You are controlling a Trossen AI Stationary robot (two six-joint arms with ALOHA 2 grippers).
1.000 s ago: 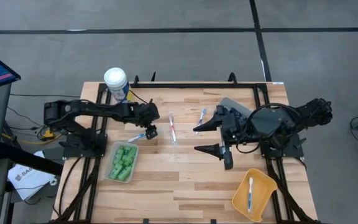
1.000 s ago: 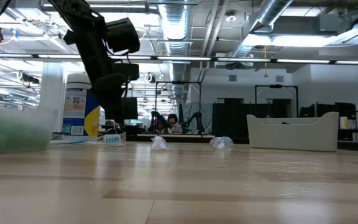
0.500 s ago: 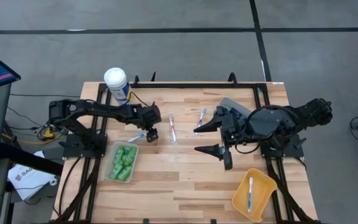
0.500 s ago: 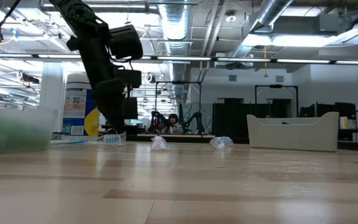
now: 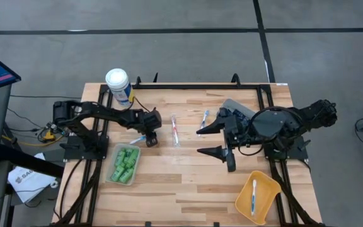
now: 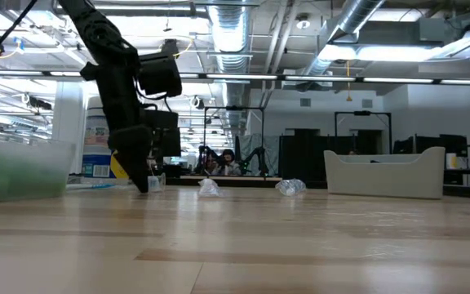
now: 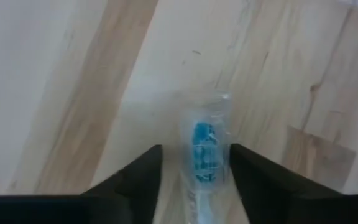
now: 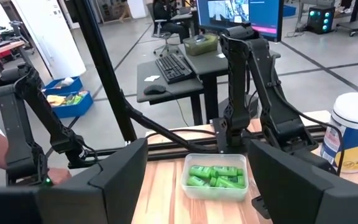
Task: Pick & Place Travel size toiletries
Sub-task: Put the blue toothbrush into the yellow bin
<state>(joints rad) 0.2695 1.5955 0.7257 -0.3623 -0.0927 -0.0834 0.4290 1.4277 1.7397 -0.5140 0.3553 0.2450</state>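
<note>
1. Left gripper (image 5: 151, 140) is down at the table, over the head end of the blue toothbrush (image 7: 202, 163), just off the green-bottle tray (image 5: 111, 177) toward 1 o'clock.
2. Fingers (image 7: 138, 180) spread, straddling the wrapped brush; no pinch visible yet.
3. Brush axis runs between the fingers, along the wrist's forward line, handle trailing toward 8 o'clock.
4. Right gripper (image 5: 212, 141) waits spread, well apart, at 3 o'clock from the brush.
</note>
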